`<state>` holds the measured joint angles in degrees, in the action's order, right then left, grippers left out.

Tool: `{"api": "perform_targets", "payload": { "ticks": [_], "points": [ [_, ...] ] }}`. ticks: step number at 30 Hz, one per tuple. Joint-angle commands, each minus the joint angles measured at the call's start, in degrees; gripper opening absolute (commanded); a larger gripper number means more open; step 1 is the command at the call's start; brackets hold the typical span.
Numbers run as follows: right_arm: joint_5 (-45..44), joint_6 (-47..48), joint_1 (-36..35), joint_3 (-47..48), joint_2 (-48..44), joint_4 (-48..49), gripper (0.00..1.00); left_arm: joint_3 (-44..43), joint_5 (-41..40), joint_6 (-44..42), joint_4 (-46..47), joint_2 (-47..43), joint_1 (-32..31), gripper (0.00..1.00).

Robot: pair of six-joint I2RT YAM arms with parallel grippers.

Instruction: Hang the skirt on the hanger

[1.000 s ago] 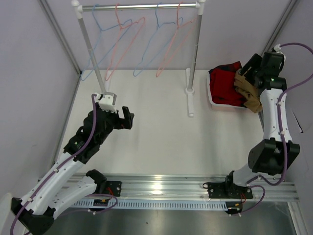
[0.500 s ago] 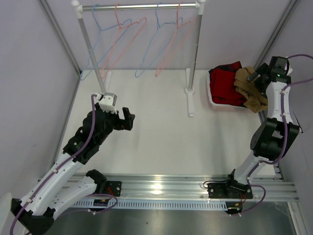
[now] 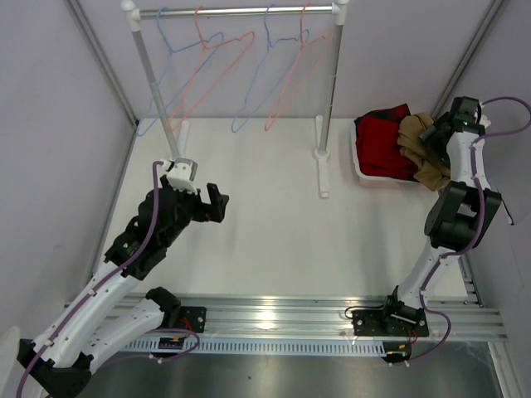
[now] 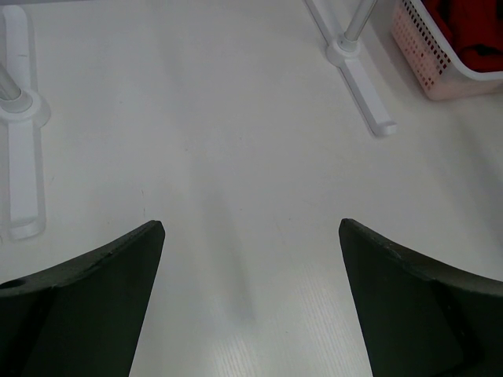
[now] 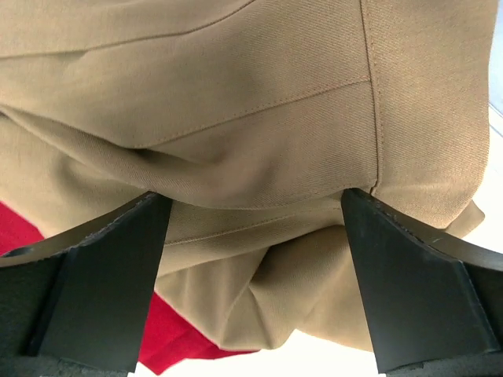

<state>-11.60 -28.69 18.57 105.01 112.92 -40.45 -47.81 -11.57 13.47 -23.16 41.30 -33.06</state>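
The tan-brown skirt [image 3: 419, 153] lies bunched at the right end of the white basket [image 3: 365, 172], hanging over its rim. My right gripper [image 3: 433, 131] is open right over it. In the right wrist view the skirt [image 5: 251, 118] fills the frame and a fold of it sits between the spread fingertips of the gripper [image 5: 251, 206]. Two salmon-pink wire hangers [image 3: 211, 70] hang on the rack at the back. My left gripper [image 3: 217, 201] is open and empty above the bare table, as its wrist view [image 4: 251, 228] shows.
A red garment [image 3: 383, 141] lies in the basket left of the skirt, also visible under it [image 5: 169, 338]. Light blue hangers [image 3: 178, 62] share the rail. The rack's right foot [image 3: 322, 170] stands between the arms; the left wrist view shows it [image 4: 361, 78] and the basket [image 4: 428, 67].
My right wrist has moved down and slightly right, so more of the skirt shows from above. The left arm has not moved.
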Motion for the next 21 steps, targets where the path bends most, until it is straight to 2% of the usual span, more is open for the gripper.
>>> {"api": "perform_targets", "payload": {
  "ticks": [1,4,5,7,8,10,11,13,14,21],
  "points": [
    [-2.5,-1.4,0.3,3.8,1.7,0.8,0.93,-1.5,0.2,0.1,0.8,-0.6,-0.2,0.99],
    [-2.0,-0.8,0.3,5.3,3.6,0.7,0.81,-1.5,0.1,0.0,0.7,-0.5,-0.3,0.99],
    [-1.8,-0.6,0.3,5.6,3.9,0.9,0.71,-1.5,0.1,0.0,0.7,-0.5,-0.2,0.99],
    [-1.1,0.0,0.2,6.5,4.6,1.0,0.56,-1.5,-0.1,0.0,0.7,-0.5,-0.3,0.99],
    [-0.8,0.1,0.2,6.8,4.7,1.0,0.41,-1.5,-0.1,0.0,0.7,-0.5,-0.3,0.99],
    [-0.2,0.3,0.0,7.8,4.6,0.8,0.28,-1.5,-0.4,-0.1,0.7,-0.4,-0.3,0.99],
    [0.3,0.6,-0.2,8.4,4.4,0.5,0.16,-1.6,-0.5,-0.1,0.7,-0.4,-0.2,0.99],
    [0.9,0.8,-0.4,10.5,4.2,0.0,0.08,-1.6,-0.6,-0.2,0.7,-0.3,-0.2,0.99],
    [1.7,0.9,-0.5,11.3,4.1,-0.8,0.00,-1.7,-0.7,-0.2,0.7,-0.3,-0.2,0.99],
    [2.8,2.3,-2.8,19.8,1.8,-4.2,0.00,-1.8,-0.8,-0.3,0.7,-0.3,-0.2,0.99]
  ]
}}
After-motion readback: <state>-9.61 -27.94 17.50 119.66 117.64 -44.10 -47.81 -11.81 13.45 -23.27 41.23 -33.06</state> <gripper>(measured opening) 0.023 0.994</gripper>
